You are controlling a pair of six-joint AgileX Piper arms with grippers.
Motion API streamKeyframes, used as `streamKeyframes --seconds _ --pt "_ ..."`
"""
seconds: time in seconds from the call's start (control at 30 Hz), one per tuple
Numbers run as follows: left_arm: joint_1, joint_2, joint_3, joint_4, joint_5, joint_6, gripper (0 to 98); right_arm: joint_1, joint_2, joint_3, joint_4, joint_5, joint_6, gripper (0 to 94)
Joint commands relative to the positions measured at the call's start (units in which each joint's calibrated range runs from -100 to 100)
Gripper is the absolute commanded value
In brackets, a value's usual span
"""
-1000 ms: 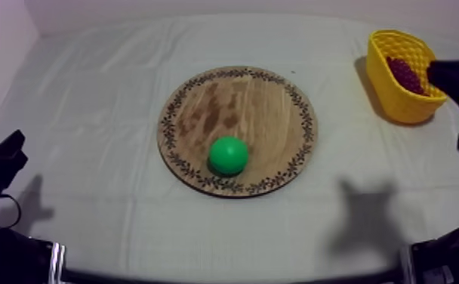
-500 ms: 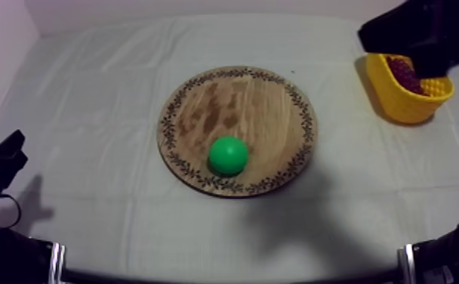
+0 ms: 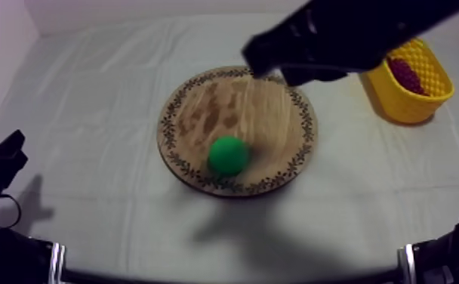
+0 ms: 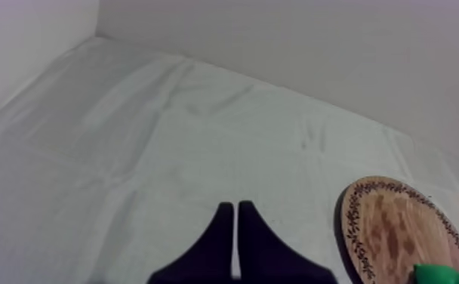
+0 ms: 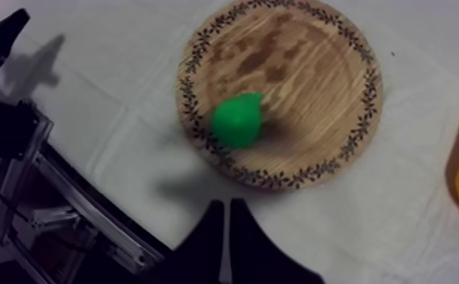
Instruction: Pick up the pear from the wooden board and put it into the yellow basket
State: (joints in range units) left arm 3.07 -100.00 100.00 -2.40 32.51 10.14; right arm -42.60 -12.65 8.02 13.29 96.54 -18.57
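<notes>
A green pear lies on the near half of the round wooden board at mid-table. The yellow basket stands at the far right. My right arm reaches in from the upper right, its end above the board's far rim. In the right wrist view my right gripper is shut on nothing, high above the cloth beside the board, the pear beyond it. My left gripper is shut as a narrow wedge, far from the board and low at the table's left.
A dark red bunch of grapes lies in the basket. The table's front edge and the left arm's metal frame show under the right wrist camera. Bare cloth lies all round the board.
My right arm has swung left from beside the basket to above the board's far side. The pear, the board and the left arm have not moved.
</notes>
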Motion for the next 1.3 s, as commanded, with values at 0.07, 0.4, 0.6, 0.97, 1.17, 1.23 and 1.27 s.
streamKeyframes --seconds 0.07,0.4,0.6,0.97,1.17,1.23,1.27 --pt "0.01 0.00 0.00 -0.02 -0.01 -0.01 0.1 0.23 7.69 -5.14 0.68 0.99 -2.75 0.3" --pt "0.01 0.00 0.00 -0.02 -0.01 -0.01 0.1 0.36 19.55 -9.85 1.72 1.56 -7.71 0.3" --pt "0.01 0.00 0.00 -0.02 -0.01 -0.01 0.1 0.79 24.65 -10.20 1.41 1.67 -9.36 0.2" --pt "0.01 0.00 0.00 -0.02 -0.01 -0.01 0.1 2.13 31.00 -13.05 -1.17 1.81 -10.48 5.7" --pt "0.01 0.00 0.00 -0.02 -0.01 -0.01 0.1 2.37 32.10 -13.60 -2.13 1.84 -10.74 43.4" --pt "0.01 0.00 0.00 -0.02 -0.01 -0.01 0.1 2.49 32.27 -13.82 -2.29 1.85 -10.95 56.9" --pt "0.01 0.00 0.00 -0.02 -0.01 -0.01 0.1 2.56 32.34 -13.93 -2.36 1.85 -11.04 62.1"
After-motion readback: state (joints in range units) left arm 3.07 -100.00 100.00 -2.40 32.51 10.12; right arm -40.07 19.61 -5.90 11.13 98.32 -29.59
